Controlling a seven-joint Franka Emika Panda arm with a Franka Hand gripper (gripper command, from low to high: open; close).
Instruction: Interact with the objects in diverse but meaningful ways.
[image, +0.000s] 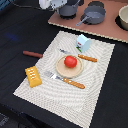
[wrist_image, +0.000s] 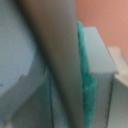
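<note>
The small red tomato (image: 70, 61) sits on the tan round plate (image: 69, 67), in the middle of the striped cloth (image: 95, 95). The gripper (image: 64, 7) is over a grey pot (image: 68, 10); its claw is shut.

Looks like a lab tabletop staged as play kitchen. Black table (image: 107, 100) bearing a cloth placemat (image: 95, 75), toy kitchen set (image: 90, 22) with grey pots (image: 93, 13), robot arm (image: 50, 4) overhead.
</note>
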